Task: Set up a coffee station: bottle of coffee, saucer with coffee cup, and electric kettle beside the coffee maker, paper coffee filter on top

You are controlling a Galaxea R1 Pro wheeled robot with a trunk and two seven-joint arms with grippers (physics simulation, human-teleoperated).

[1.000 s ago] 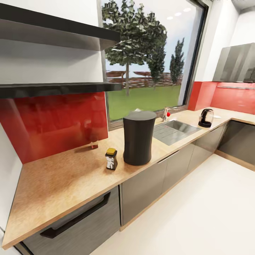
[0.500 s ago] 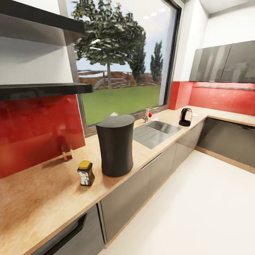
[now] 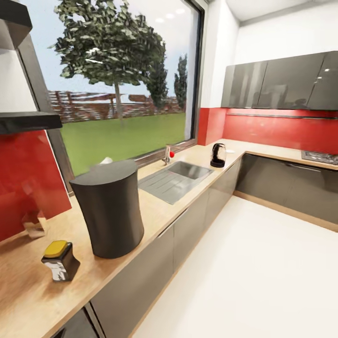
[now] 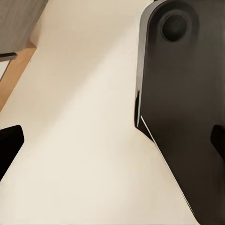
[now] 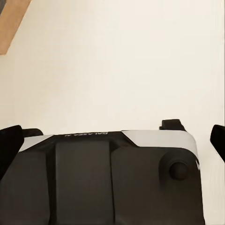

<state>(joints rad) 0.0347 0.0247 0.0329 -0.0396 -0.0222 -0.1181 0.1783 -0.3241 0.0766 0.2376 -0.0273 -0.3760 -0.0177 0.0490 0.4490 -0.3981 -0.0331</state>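
Head view, bench: the coffee maker (image 3: 109, 209) stands lower left on the bench (image 3: 155, 206), with the bottle of coffee (image 3: 60, 261) just beside it at the left edge.
Head view, kettle: the electric kettle (image 3: 217, 155) sits mid-frame past the sink (image 3: 176, 178), well apart from the coffee maker.
Head view, filter: a white scrap peeks from behind the maker's top, too small to call.
Handling: kettle looks like glass, so fragile and a bit slick; I'd grab the black loop handle.
Left wrist view: pale floor (image 4: 84, 117) and the robot's dark base (image 4: 183, 103); dark pincer tips (image 4: 9, 140) at both frame edges look spread wide, nothing between them.
Right wrist view: same deal, tips (image 5: 10, 137) at the edges, parted and empty over the base (image 5: 108, 180).
Kettle vs pincers: nowhere near either; both hang low by the floor.
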